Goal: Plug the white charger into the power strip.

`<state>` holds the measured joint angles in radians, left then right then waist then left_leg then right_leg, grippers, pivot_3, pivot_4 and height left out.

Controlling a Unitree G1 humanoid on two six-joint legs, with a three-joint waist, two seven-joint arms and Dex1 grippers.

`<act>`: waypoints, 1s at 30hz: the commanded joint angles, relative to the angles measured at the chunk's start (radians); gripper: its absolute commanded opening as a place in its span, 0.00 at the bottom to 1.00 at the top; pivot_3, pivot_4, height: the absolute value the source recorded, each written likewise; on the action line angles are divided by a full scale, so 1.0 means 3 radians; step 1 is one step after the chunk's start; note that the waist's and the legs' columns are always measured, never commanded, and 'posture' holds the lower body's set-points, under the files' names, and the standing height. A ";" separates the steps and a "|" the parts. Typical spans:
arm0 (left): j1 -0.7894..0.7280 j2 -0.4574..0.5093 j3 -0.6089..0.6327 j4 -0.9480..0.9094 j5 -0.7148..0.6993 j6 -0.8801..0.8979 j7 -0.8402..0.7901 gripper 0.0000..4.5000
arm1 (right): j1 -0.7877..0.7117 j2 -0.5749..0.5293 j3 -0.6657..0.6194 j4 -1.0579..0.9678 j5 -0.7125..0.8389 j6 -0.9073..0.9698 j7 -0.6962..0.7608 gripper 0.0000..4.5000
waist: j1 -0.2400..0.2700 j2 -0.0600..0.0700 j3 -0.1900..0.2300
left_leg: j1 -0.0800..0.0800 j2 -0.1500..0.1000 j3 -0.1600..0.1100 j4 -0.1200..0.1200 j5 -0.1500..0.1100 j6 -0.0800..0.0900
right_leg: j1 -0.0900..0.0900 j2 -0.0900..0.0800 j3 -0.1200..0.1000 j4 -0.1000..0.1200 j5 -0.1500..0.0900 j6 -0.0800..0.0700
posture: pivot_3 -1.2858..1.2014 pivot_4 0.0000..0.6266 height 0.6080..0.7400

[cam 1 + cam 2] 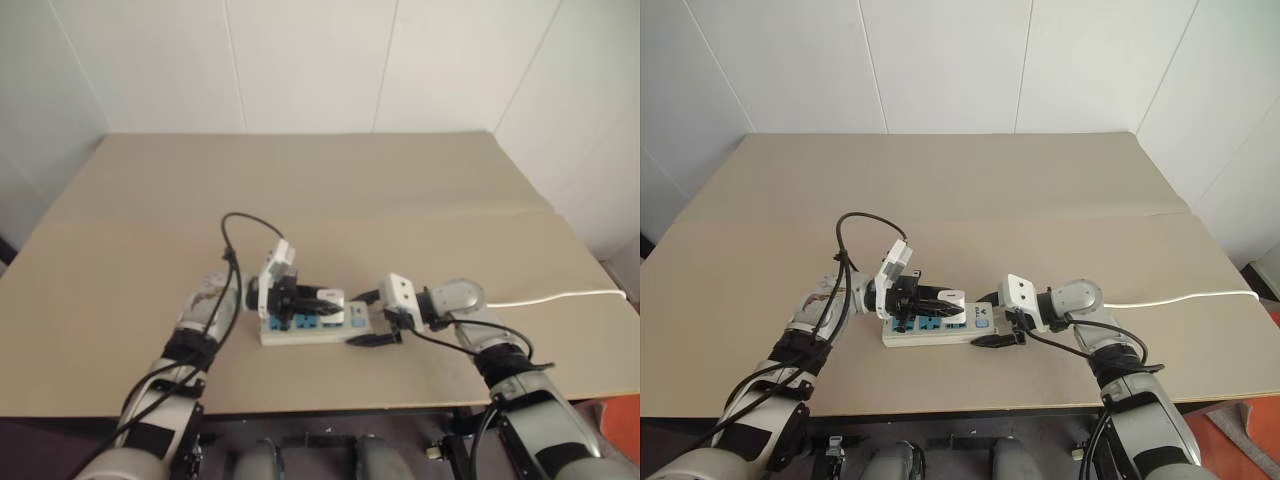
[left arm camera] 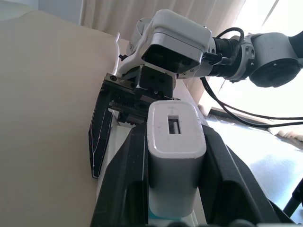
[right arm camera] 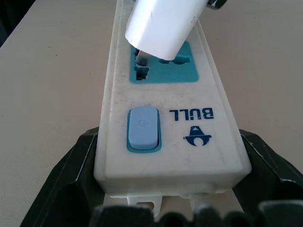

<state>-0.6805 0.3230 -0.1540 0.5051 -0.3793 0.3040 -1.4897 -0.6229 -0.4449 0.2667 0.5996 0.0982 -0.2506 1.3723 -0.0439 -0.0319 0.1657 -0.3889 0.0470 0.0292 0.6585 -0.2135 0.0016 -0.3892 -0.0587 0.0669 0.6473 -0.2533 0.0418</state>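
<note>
The white charger (image 2: pixel 176 158) is sitting clamped between the two black fingers of the left gripper (image 1: pixel 310 297), which is reaching in level from the left so that the block hangs over the power strip (image 3: pixel 166 124) lying on the tan table (image 1: pixel 330 190). In the right wrist view the charger's metal prongs are meeting the slots of the blue socket (image 3: pixel 163 66) nearest the switch, and the block is tilting slightly rather than sitting flush, so I judge the plug is being lined up or started, not yet seated. Gripping the charger by its sides is leaving its underside free to go down into the socket.

Moving right, the strip is lying lengthwise across the near part of the table, with its pale blue switch (image 3: pixel 142 128) at the right end.

At that end the right gripper (image 1: pixel 372 322) is straddling the strip, one black finger on each long side. They appear to be pressing the casing, though the contact is not sure. This hold is most likely bracing the strip so it is not sliding or tipping while the left arm pushes down. A thin white cord (image 1: pixel 560 296) is trailing away to the right over the table edge.
</note>
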 commanded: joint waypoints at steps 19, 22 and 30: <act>-0.0055 -0.0052 0.0001 0.0416 0.0224 -0.1044 -0.0271 0.23 | 0.0095 -0.0060 0.0148 0.0112 -0.0199 0.0027 0.0028 0.76 | 0.0000 0.0000 0.0000 | -0.0002 0.0000 0.0000 -0.0001 -0.0003 0.0002 | 0.0000 0.0000 0.0000 -0.0005 0.0000 -0.0001 | 0.52 0.24 1.00; 0.0056 -0.0033 -0.0021 0.0307 0.0245 -0.1138 -0.0252 0.23 | 0.0085 -0.0049 0.0150 0.0123 -0.0196 0.0015 0.0032 0.76 | 0.0000 0.0000 0.0000 | -0.0002 0.0001 0.0000 -0.0001 -0.0004 0.0003 | 0.0000 0.0000 0.0000 -0.0006 0.0000 -0.0001 | 0.52 0.24 1.00; 0.0358 0.0040 -0.0162 0.0062 0.0436 -0.1242 0.0020 0.23 | 0.0089 -0.0043 0.0158 0.0159 -0.0208 -0.0053 0.0029 0.76 | 0.0000 0.0001 -0.0009 | 0.0000 0.0001 0.0000 -0.0001 -0.0004 0.0003 | 0.0002 0.0000 0.0000 -0.0006 0.0000 -0.0001 | 0.52 0.24 1.00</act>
<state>-0.6077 0.3091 -0.1719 0.5129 -0.3119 -0.0677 -1.4982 -0.6238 -0.4440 0.2699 0.6086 0.0984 -0.2592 1.3725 -0.0439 -0.0317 0.1630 -0.3889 0.0474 0.0293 0.6582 -0.2147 0.0025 -0.3886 -0.0587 0.0670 0.6456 -0.2532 0.0415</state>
